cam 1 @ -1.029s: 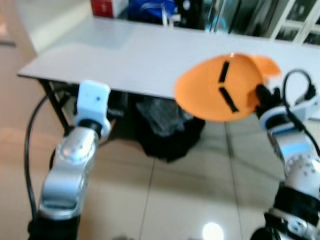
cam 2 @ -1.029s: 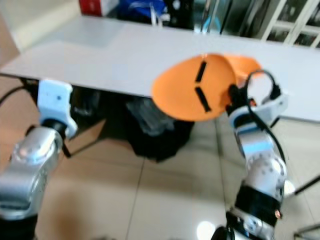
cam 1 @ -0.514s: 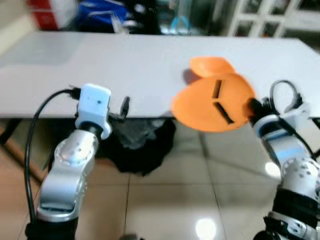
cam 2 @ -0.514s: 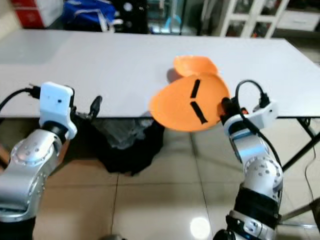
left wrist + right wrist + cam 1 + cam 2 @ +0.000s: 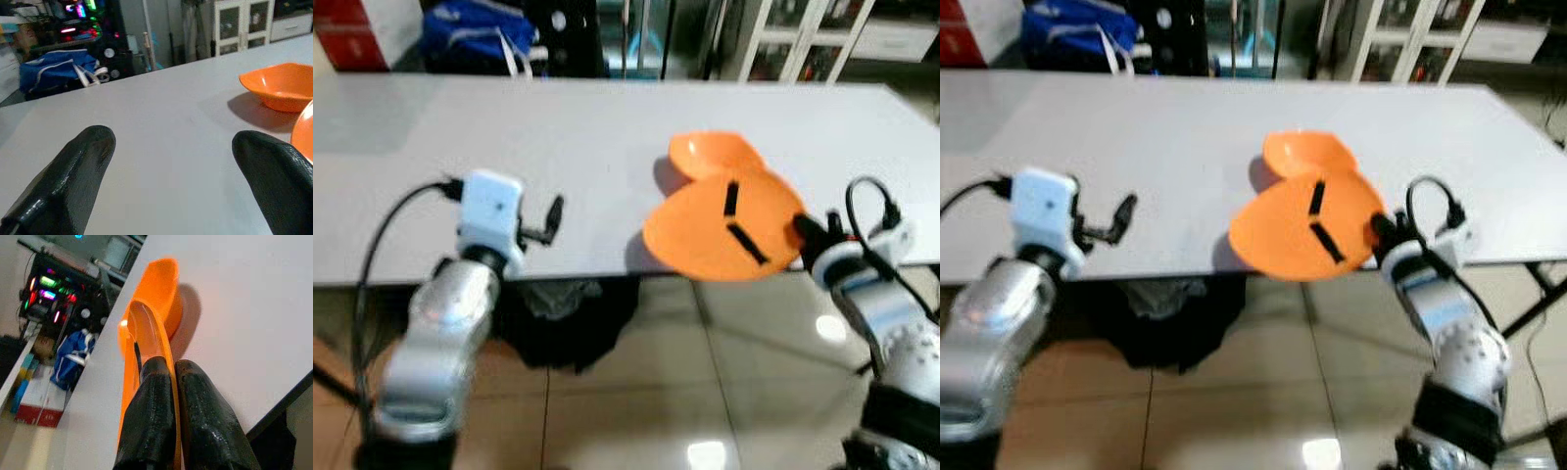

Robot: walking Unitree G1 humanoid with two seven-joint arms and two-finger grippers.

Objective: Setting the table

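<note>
Glossy beige floor tiles (image 5: 607,411) fill the foreground, and above them a long white table (image 5: 558,147) spans the scene, with a dark bag (image 5: 558,318) slumped under its near edge.

Nearest the robot, the right gripper (image 5: 736,217) pinches an orange plate (image 5: 720,235) by its rim. The wrist view shows the two black fingers (image 5: 156,421) pressed close on either side of the thin plate edge. The plate stands tilted up on edge, its face turned toward the head camera, and hangs over the table's near edge rather than lying flat.

On the other side, the left gripper (image 5: 543,217) hovers above the front of the table with its fingers spread wide and holding nothing.

Just beyond the plate, an orange bowl (image 5: 713,157) rests on the tabletop, so close behind that the plate overlaps it in the head views.

The key relation, as I judge it: bare tabletop lies to the left of the bowl and below the plate, so setting the plate down calls for tipping it flat and keeping it clear of the bowl behind. The right arm has the plate.

Farther back stand a blue bag (image 5: 470,39) and white cabinets (image 5: 803,44).
</note>
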